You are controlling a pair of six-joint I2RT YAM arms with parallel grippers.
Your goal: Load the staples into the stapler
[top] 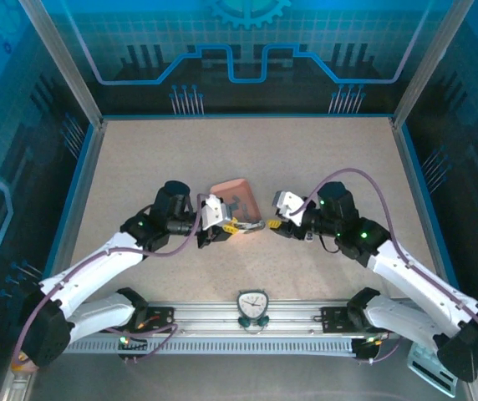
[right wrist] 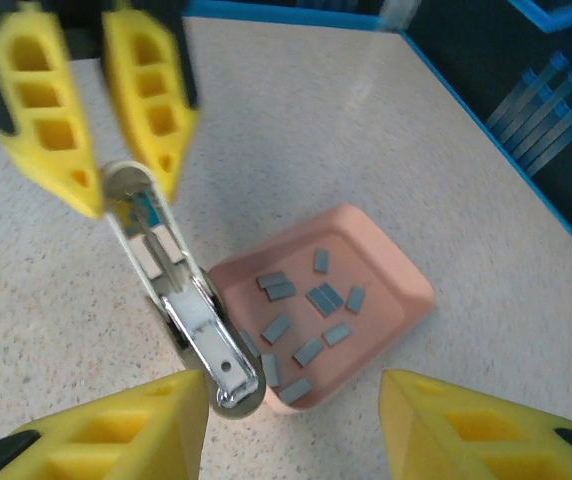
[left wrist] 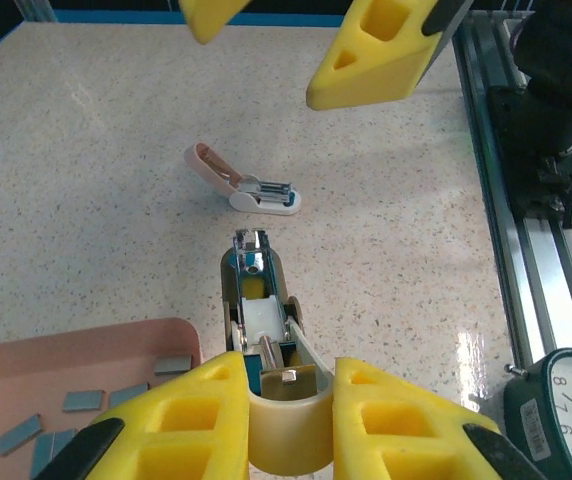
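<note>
The left arm (top: 97,263) and right arm (top: 406,271) angle inward, left fingers (left wrist: 196,420) clamped narrow, right fingers (right wrist: 466,430) spread.

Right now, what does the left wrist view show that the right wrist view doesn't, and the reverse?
Left wrist, not right wrist: a second small stapler lying open on the table, and a clock. Right wrist, not left: the far rim of the pink tray and most staples. Both: the opened stapler clamped in the left tool, some staples, the right tool.

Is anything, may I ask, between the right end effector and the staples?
Partly: the stapler held by the left end effector reaches across the pink tray's near corner; most staples beyond lie unobstructed.
</note>
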